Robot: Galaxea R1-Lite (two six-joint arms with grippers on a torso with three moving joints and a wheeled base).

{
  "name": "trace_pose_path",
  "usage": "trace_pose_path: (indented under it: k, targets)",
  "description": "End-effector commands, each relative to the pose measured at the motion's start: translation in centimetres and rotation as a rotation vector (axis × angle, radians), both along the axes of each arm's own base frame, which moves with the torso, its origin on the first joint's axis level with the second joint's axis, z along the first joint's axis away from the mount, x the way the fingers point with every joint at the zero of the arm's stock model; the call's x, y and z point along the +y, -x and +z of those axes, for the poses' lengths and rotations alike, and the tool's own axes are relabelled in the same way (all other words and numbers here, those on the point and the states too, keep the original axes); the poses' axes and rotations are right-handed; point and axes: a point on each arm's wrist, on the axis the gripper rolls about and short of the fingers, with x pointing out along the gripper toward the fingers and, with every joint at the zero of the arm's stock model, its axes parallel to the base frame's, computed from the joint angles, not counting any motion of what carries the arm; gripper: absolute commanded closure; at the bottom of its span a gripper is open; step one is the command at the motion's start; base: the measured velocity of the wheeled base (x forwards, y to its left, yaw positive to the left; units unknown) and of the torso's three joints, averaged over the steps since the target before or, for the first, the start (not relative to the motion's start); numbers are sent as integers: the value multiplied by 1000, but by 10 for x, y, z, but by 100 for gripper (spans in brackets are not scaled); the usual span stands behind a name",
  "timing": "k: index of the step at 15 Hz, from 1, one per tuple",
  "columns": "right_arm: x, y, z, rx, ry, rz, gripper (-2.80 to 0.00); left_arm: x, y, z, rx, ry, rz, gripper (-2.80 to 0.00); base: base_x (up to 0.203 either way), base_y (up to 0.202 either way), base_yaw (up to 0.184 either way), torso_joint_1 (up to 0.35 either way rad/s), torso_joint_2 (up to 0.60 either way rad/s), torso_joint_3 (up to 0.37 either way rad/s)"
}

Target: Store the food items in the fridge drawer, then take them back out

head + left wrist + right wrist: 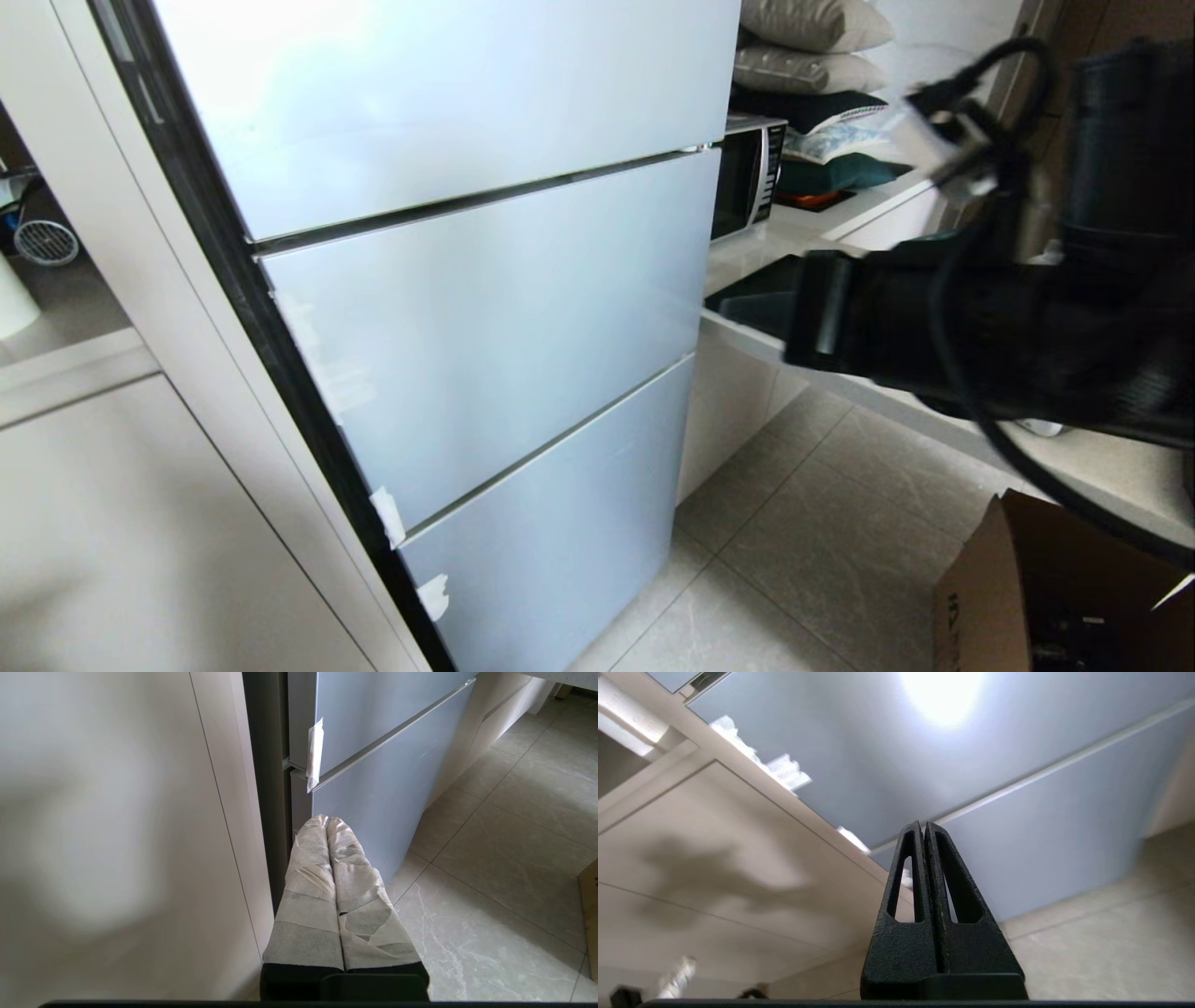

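Beige cabinet [140, 523] on the left, then the pale blue fridge [485, 317], all doors closed; food items and drawer are not visible. My left gripper [327, 821] is empty, fingers together. My right gripper [924, 826], also pressed together and empty, should open before reaching a door edge.

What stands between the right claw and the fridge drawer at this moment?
The closed fridge doors do. All three pale blue panels are shut, so the fridge drawer and the food items are hidden. The right claw, shut and empty, points at the fridge front without touching it.
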Motion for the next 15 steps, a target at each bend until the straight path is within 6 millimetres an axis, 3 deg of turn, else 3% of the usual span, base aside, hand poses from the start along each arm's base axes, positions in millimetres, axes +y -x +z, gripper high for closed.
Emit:
trace_pose_path:
  k: [1,3,7,13,15]
  targets:
    - [-81,61,12,-116,-71,-147,0,0,0,0,2,0,2,0,0,0,0,0,0,0]
    - [-121,85,-2,-159,-35,-385,0,0,0,0,1,0,2,0,0,0,0,0,0,0]
    - [-166,132,-84,-181,254,-633,0,0,0,0,2,0,2,0,0,0,0,0,0,0]
    - [-172,183,-189,-308,436,-420,0,0,0,0,1,0,0,0,0,0,0,0,0,0]
    - [-172,200,-204,-395,475,-409,0,0,0,0,2,0,2,0,0,0,0,0,0,0]
